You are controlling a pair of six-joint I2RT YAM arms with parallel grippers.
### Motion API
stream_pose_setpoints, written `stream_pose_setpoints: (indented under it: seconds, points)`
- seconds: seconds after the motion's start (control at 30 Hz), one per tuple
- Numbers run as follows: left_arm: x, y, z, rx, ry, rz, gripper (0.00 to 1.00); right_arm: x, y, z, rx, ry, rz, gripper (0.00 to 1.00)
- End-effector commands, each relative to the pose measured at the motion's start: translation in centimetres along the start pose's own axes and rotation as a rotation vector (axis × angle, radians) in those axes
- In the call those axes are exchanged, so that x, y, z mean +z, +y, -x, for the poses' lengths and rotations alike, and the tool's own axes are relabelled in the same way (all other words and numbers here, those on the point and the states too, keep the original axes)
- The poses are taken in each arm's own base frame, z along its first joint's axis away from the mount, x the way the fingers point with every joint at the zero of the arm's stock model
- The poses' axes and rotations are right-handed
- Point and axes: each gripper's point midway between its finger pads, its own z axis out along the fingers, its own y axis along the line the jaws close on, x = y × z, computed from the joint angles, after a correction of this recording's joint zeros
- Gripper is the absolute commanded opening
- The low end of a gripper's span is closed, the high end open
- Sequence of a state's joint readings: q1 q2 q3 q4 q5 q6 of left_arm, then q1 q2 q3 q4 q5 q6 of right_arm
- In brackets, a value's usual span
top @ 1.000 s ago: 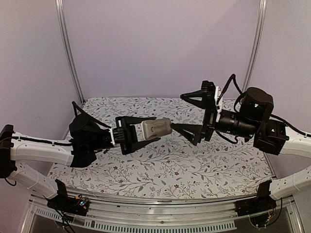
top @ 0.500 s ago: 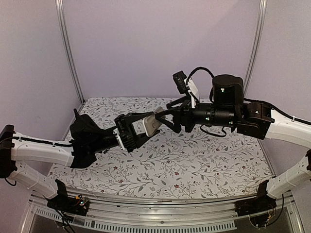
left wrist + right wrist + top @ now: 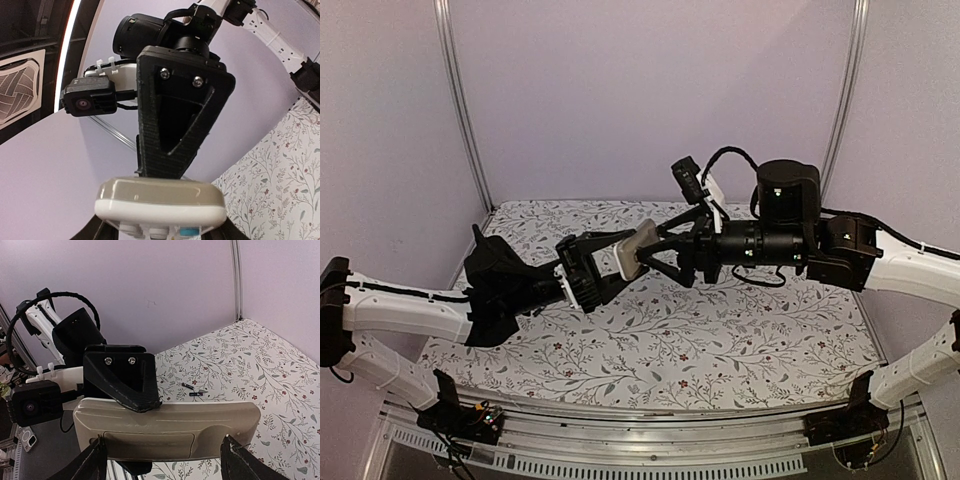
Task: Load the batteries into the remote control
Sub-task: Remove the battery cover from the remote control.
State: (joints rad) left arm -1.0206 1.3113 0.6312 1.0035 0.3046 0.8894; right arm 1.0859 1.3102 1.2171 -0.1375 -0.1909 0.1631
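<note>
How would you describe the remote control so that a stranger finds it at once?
Start at the flowered table and look above its middle, where the left gripper and right gripper meet. The remote control is there in the air, the only pale slab among black parts.

Table [image 3: 720, 350] under a white cloth printed with grey vines and small red flowers, filling the lower middle of the top view and the right side of the right wrist view [image 3: 260, 365]. Two batteries [image 3: 188, 385] flat on the cloth just right of centre in the right wrist view, near each other, one slightly lower and to the right. Too small to tell whether touching; hidden in the top view.
</note>
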Motion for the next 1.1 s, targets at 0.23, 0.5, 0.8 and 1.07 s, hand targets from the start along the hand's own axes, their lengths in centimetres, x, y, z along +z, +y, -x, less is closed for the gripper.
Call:
stream_pose_setpoints:
  seconds: [0.23, 0.5, 0.8, 1.07]
  points:
    - [-0.2, 0.3, -0.4, -0.001, 0.025, 0.007, 0.00, 0.9, 1.8, -0.6, -0.031, 0.019, 0.106, 0.81]
    - [0.0, 0.5, -0.3, 0.002, 0.017, 0.008, 0.00, 0.8, 0.2, -0.7, -0.029, 0.010, 0.019, 0.71]
    - [0.0, 0.8, 0.0, 0.004, 0.004, 0.018, 0.00, 1.7, -1.3, -2.9, -0.027, 0.066, -0.048, 0.68]
    - [-0.5, 0.4, 0.7, 0.036, -0.041, 0.004, 0.00, 1.3, -1.7, -3.1, -0.039, 0.056, -0.059, 0.58]
